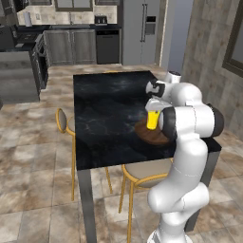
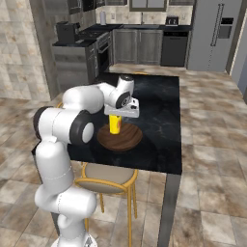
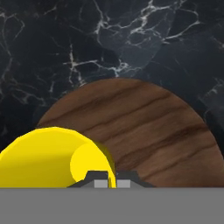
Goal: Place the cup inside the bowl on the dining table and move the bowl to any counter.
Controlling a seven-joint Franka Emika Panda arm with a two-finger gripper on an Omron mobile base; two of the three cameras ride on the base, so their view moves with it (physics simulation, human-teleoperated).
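Gripper: we see our gripper (image 2: pixel 117 117) pinched on the rim of the cup (image 2: pixel 115 124), fingers nearly together.
Cup: we hold it upright over the bowl (image 2: pixel 120 137), near the bowl's middle; whether its base touches the wood we cannot tell.
Bowl: it rests on the dining table (image 2: pixel 159 120), near the table's edge closest to our base.
Chair (image 2: pixel 106 176): tucked under that same table edge.

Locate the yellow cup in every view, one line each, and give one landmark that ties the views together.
Left base view: the cup is right of centre, under the gripper, over the bowl.
Right base view: the cup is just left of centre, over the bowl.
Hand view: the cup is at lower left, seen from above, beside the fingertips.
Shared landmark: the brown wooden bowl on the dining table.
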